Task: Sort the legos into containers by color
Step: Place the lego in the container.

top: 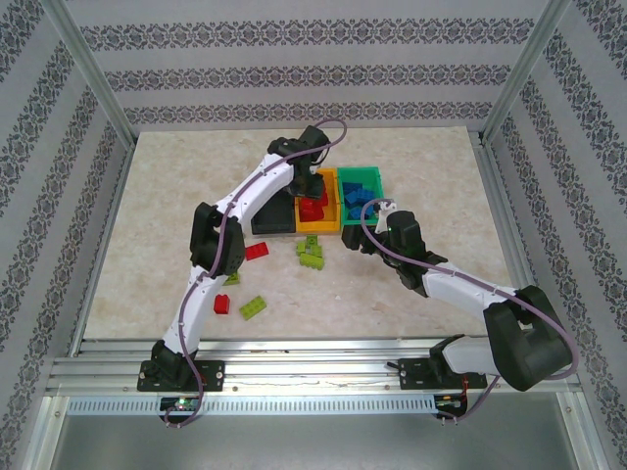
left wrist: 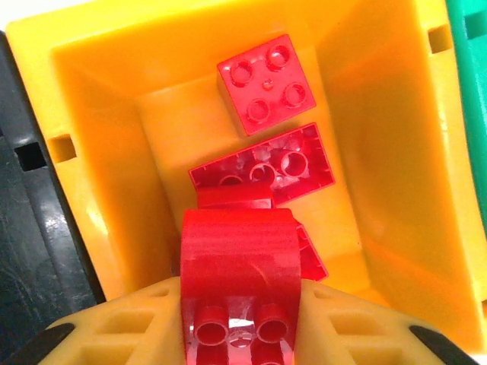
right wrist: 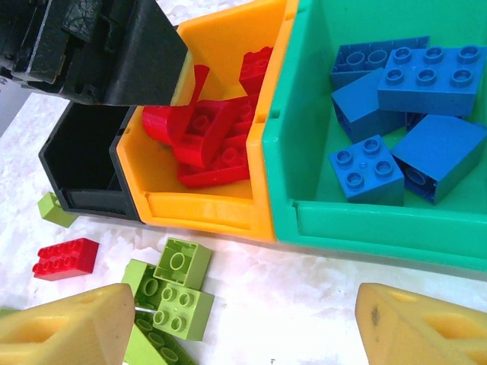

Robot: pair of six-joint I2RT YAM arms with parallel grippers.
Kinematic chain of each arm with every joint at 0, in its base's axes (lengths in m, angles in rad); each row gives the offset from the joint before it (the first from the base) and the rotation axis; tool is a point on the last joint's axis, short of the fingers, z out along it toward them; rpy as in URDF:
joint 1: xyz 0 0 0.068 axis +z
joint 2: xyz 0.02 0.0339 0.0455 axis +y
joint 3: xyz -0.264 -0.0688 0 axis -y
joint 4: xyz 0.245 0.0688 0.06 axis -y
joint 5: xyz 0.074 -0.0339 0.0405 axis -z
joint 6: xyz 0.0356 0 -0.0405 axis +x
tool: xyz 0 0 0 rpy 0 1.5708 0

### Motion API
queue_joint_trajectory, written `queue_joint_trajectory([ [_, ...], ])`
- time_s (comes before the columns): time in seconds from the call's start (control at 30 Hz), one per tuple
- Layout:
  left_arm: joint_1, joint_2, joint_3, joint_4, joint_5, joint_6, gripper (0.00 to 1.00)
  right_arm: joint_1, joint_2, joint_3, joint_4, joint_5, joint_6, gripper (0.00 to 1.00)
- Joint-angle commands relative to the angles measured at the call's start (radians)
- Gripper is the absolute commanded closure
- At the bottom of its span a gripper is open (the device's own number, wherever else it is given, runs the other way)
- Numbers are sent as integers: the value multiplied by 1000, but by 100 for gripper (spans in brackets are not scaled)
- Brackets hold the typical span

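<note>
Release looks to me the step in hand. The left gripper (left wrist: pixel 240 327) hangs over the orange-yellow bin (left wrist: pixel 380 190), and the red brick (left wrist: pixel 240 258) between its fingers points its long side downward, into the bin, right above the other red bricks (left wrist: pixel 262 171) that lie on the floor there. So the brick has only to fall straight; no sideways travel seems needed. The jaws stand narrow, pressed on both flanks of the brick as far as I can see.

The right gripper (right wrist: pixel 243 334) hovers in front of the bins, its jaws wide and nothing between them. Lime green bricks (right wrist: pixel 171 293) lie on the table (right wrist: pixel 304 304) just beside one finger, so this arm is the nearer one for them. The black bin (right wrist: pixel 84 152), I judge, is for them; the green bin (right wrist: pixel 304 152) has blue bricks (right wrist: pixel 365 167).
</note>
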Motion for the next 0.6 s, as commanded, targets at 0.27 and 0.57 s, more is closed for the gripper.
queue_joint_trajectory([
  [0.27, -60, -19, 41, 23, 69, -7, 53, -13, 22, -7, 43, -32, 19, 23],
  [0.57, -77, -97, -43, 19, 28, -26, 23, -14, 21, -7, 45, -34, 22, 23],
])
